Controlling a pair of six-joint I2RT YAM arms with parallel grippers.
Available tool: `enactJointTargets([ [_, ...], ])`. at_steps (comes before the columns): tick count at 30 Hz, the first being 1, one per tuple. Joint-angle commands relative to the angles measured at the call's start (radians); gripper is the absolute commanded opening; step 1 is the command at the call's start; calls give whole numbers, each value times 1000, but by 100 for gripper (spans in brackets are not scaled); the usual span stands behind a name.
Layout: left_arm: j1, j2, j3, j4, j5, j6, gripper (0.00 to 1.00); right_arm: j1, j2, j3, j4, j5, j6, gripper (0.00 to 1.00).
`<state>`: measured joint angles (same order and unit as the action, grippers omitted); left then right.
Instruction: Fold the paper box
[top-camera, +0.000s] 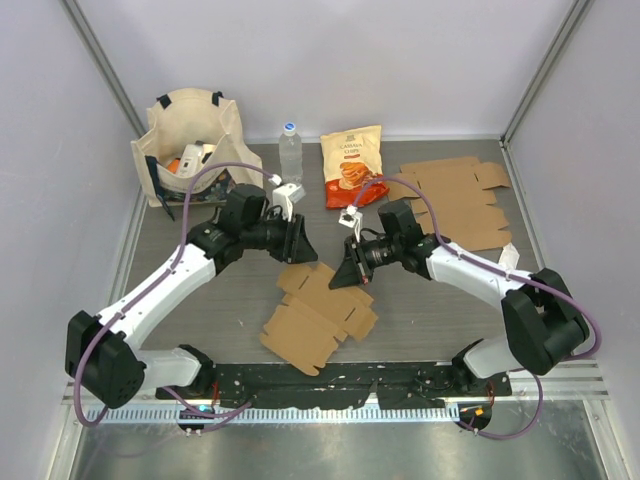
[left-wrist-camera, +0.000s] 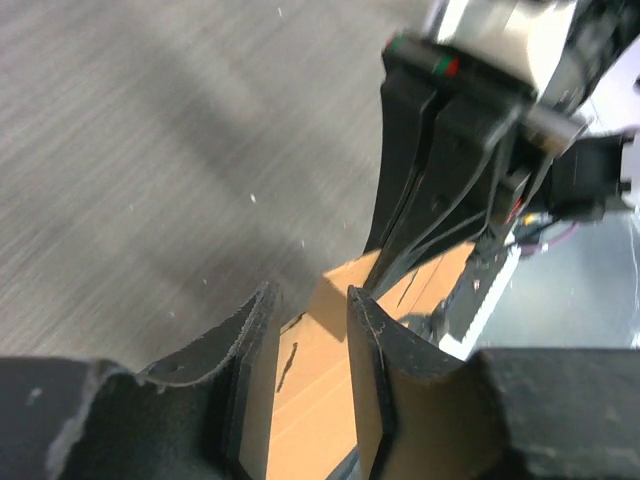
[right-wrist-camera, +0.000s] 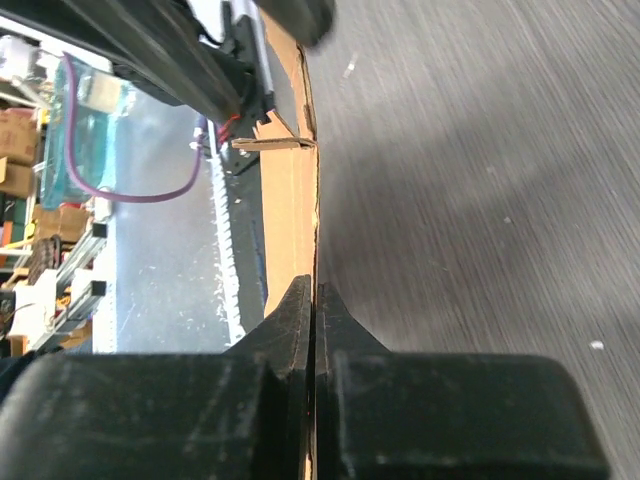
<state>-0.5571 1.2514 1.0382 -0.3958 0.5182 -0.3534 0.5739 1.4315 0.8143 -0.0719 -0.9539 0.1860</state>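
Right tool (right-wrist-camera: 313, 292) pinches the paper box (right-wrist-camera: 290, 200) edge (left tool (left-wrist-camera: 310, 296) spread near it).

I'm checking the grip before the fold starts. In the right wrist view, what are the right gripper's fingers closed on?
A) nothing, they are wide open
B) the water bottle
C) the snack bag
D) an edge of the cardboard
D: in the right wrist view the right gripper has its two fingers pressed together on the thin edge of the cardboard, which runs straight up from between them.
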Motion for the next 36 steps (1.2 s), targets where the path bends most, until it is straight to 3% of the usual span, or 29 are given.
enactJointTargets([
  [1,0,3,42,-140,144,168,32,6,-36,74,67,-152,-19,1],
  [7,34,-30,-12,-17,336,110,29,4,-46,109,98,-186,-22,1],
  [11,34,-30,-12,-3,318,93,29,4,-55,123,96,-195,-20,1],
  [17,36,10,8,47,367,31,17,4,-66,134,146,-215,16,1],
  [19,36,-4,10,58,330,34,1,4,-63,141,139,-210,17,1],
  [22,37,-73,6,38,148,36,0,6,-62,155,97,-174,-6,1],
  [23,37,-89,26,-12,79,33,4,4,-62,158,86,-136,-10,1],
  [24,39,-128,37,-41,-25,25,34,1,-63,164,78,-112,-19,1],
  [25,45,-154,40,-55,-77,10,50,-2,-66,164,40,-91,-23,1],
  [27,45,-280,7,-64,-153,-8,71,-18,-71,160,32,-49,-14,1],
  [30,46,-424,-75,-77,-341,-76,73,-32,-77,155,38,-66,-10,1],
  [32,48,-513,-93,-165,-426,-100,67,-36,-82,157,40,-94,-11,1],
  [33,49,-532,-99,-191,-429,-107,58,-36,-86,158,41,-117,-14,1],
  [36,54,-557,-141,-229,-307,-130,52,-37,-106,158,60,-155,-7,1],
])
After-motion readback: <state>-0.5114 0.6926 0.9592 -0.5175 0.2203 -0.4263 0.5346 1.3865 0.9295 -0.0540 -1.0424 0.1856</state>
